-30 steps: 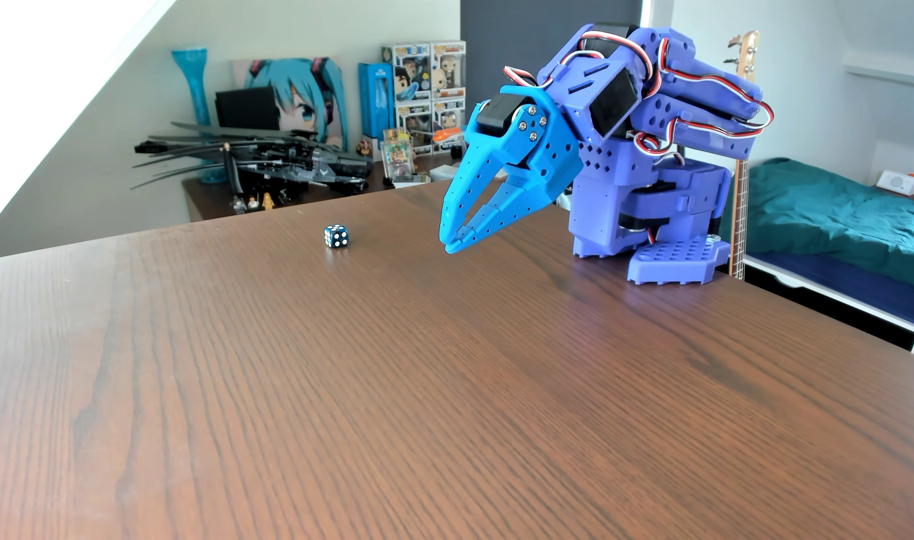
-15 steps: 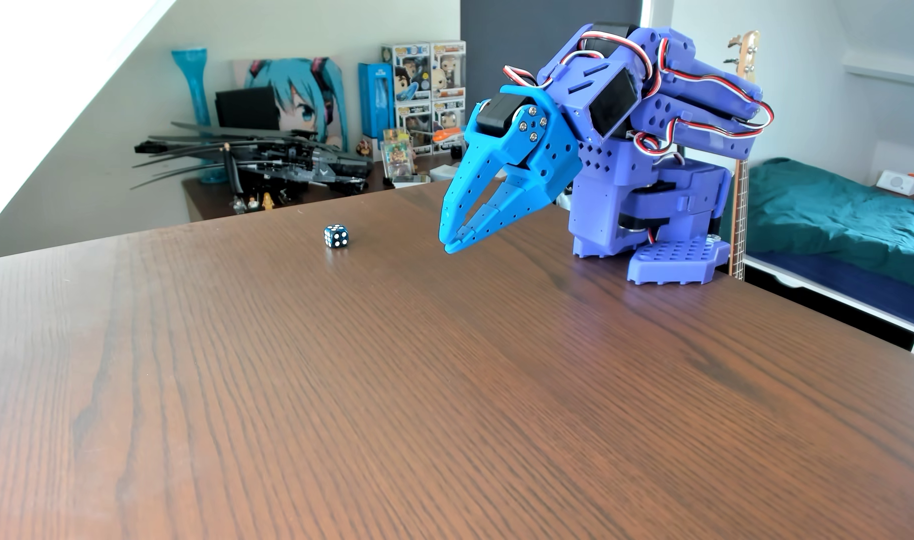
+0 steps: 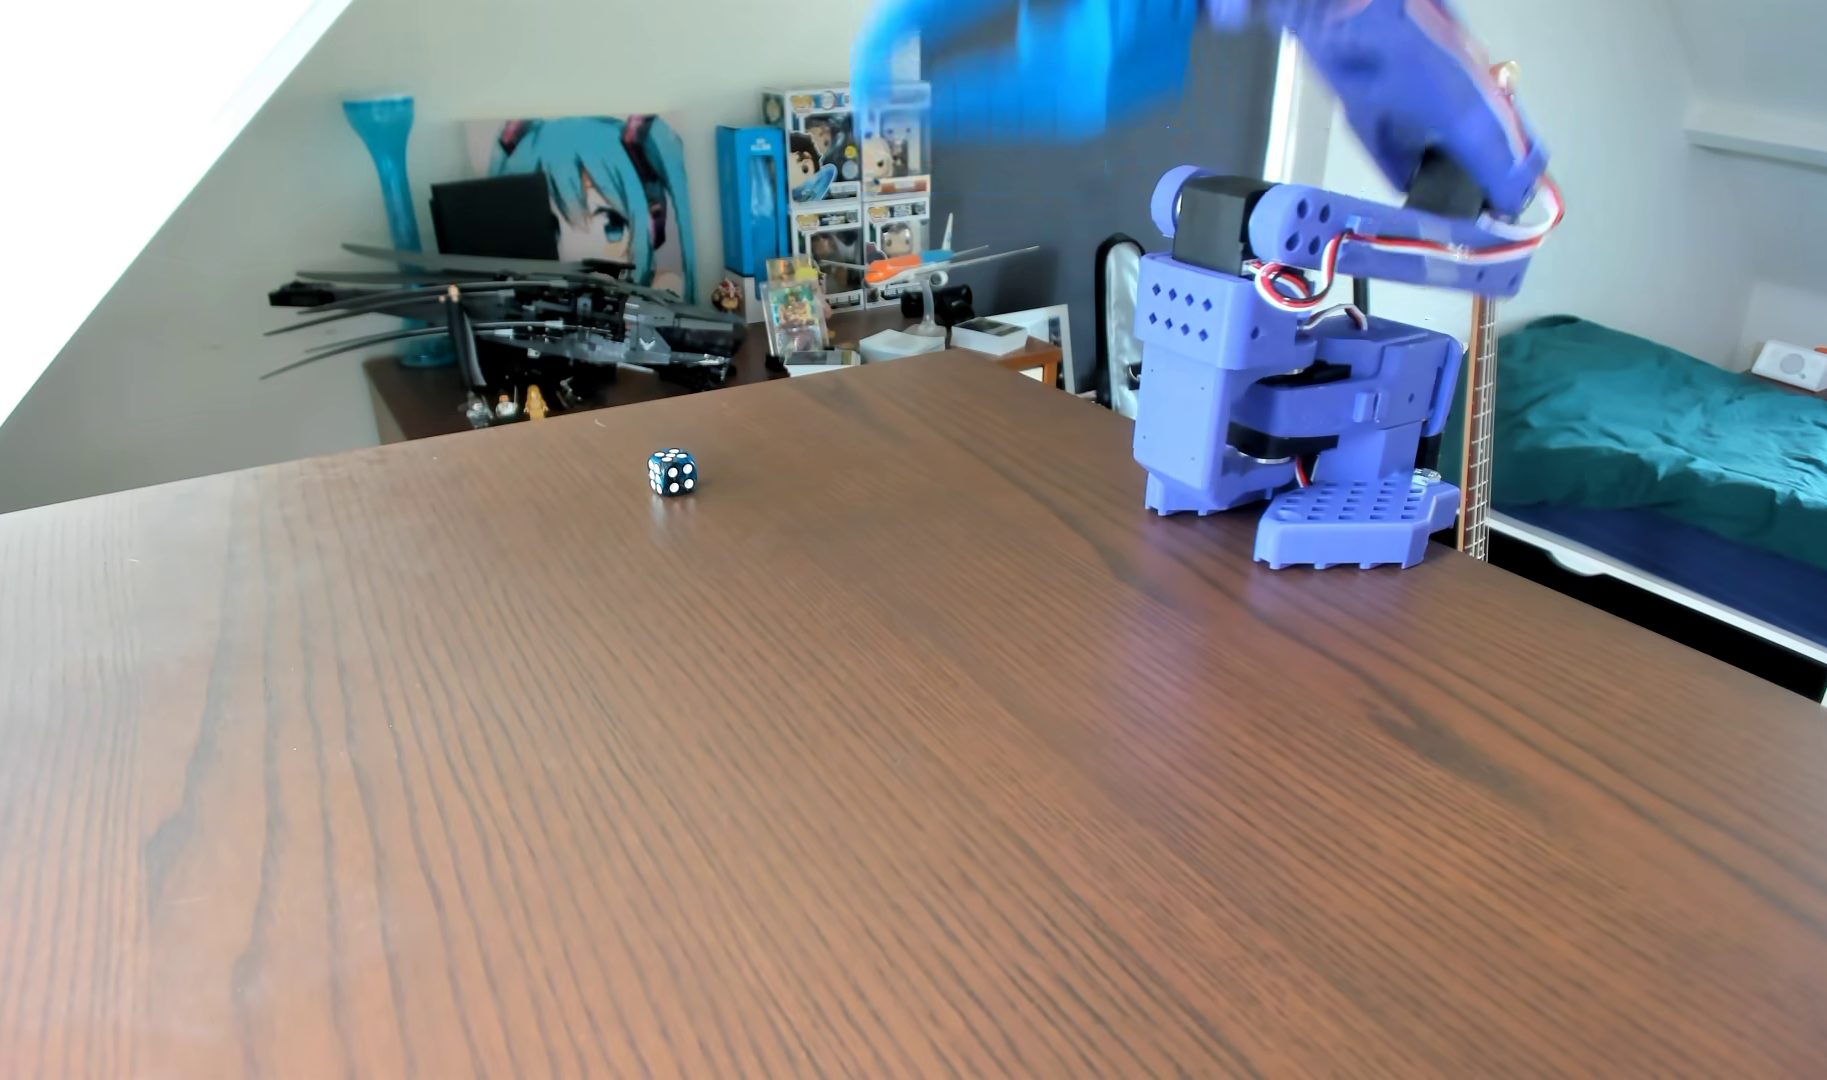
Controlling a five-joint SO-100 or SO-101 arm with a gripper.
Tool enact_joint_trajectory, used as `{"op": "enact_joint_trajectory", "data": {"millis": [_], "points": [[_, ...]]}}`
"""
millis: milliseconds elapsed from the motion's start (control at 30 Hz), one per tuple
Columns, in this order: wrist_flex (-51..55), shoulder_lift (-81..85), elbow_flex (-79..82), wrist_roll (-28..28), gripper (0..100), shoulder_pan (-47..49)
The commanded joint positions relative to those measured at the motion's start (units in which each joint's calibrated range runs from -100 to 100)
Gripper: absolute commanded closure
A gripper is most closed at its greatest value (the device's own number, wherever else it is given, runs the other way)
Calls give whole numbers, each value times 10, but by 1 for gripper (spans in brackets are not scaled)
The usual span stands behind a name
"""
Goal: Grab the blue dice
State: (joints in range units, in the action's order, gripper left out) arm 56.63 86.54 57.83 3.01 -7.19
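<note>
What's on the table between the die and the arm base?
Nothing: bare wood table between the blue die and the arm base, seen in the other view.

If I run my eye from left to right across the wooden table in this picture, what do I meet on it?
Bare stretch of the brown wood-grain table → small dark-blue die with white pips → purple plastic base of the robot arm, standing at the table's right edge. The bright blue gripper is a blur high above.
</note>
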Motion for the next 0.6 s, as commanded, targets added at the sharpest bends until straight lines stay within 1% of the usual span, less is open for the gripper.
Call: {"op": "enact_joint_trajectory", "data": {"millis": [0,67,167,300,433,567], "points": [[-3,-252,-261,-31,98,-48],[9,-374,-322,-44,98,-72],[52,-546,-389,-46,98,-114],[121,-725,-438,-65,98,-186],[147,-834,-434,-87,98,-241],[147,-870,-416,-108,98,-291]]}}
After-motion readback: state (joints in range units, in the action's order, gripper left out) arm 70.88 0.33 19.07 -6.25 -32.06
